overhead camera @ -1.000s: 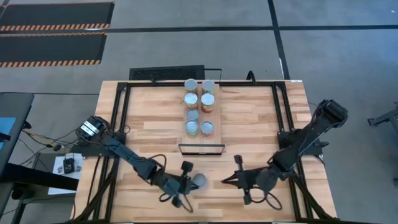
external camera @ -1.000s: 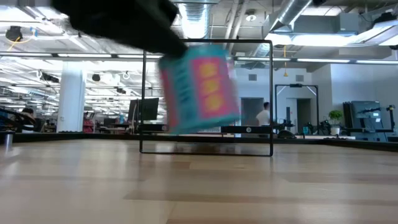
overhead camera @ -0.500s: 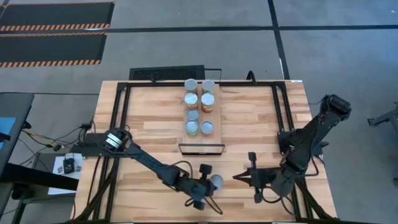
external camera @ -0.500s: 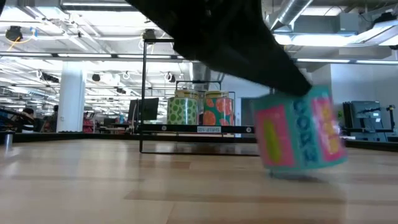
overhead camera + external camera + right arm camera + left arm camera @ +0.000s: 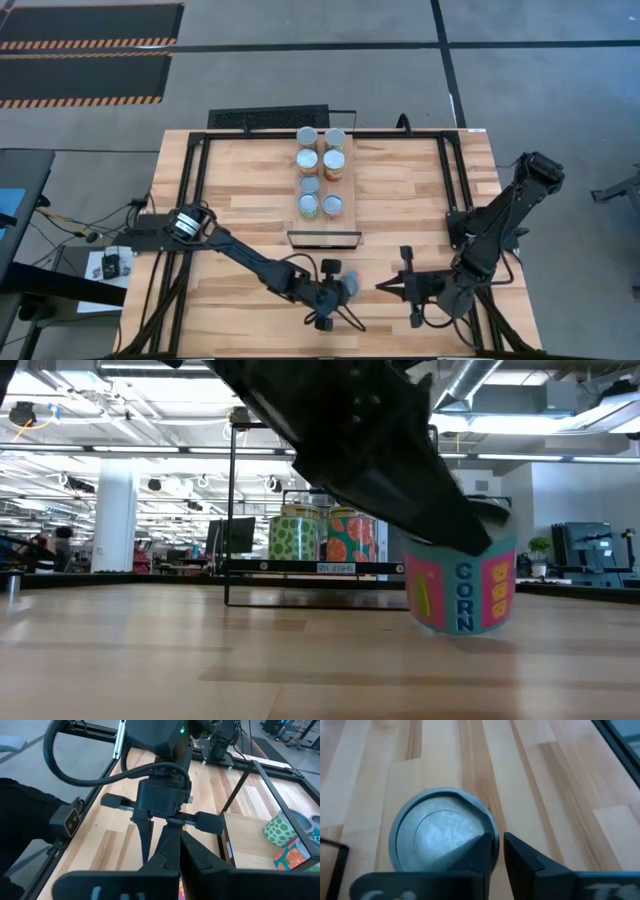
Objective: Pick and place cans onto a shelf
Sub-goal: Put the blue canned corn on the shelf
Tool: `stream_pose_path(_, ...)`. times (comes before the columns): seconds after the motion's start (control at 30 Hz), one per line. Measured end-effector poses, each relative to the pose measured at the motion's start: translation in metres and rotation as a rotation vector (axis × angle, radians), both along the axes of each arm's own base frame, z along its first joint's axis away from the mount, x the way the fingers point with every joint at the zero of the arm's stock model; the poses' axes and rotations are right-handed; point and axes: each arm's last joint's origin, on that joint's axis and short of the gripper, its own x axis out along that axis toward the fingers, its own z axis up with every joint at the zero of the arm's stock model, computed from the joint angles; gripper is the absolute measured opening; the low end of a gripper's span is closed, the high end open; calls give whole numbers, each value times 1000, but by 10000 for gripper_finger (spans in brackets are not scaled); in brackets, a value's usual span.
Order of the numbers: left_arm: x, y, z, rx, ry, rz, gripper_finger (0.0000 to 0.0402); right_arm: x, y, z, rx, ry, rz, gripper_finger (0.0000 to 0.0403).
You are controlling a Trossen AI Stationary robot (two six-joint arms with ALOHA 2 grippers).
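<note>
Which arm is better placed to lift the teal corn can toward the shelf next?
Left. Its hand is right at the teal cylindrical tin labelled CORN; the right hand waits beside it, not touching.

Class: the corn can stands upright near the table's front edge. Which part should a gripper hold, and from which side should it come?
Probably best to hold the corn can by its curved side wall, around mid-height, coming straight down from above. It stands upright with its flat round top facing up, so opposite sides are reachable. The left gripper is at its rim, and the right gripper waits beside it.
</note>
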Motion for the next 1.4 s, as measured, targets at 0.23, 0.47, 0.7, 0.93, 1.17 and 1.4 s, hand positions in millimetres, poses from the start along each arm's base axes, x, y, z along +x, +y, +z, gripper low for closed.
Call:
stream_pose_path(0.23, -18, -9, 29, 29, 19, -40, 75, 1, -1, 0, 2, 1, -3, 66)
stream_pose_path(0.47, -44, -22, 42, 63, -58, -57, 50, 14, -11, -4, 22, 58, 21, 71)
stream_pose_path(0.7, -88, -15, 50, -79, -205, -88, 5, 38, -10, -32, -18, 184, 35, 9)
stream_pose_path(0.93, -144, 8, 45, -240, -368, -83, 1, 67, 2, -45, -32, 271, 40, 39)
stream_pose_path(1.17, -193, 40, 28, -315, -463, -76, 0, 92, 9, -55, -35, 375, 42, 85)
stream_pose_path(1.4, -223, 77, 14, -351, -524, -60, 0, 108, 10, -68, -92, 528, 39, 137)
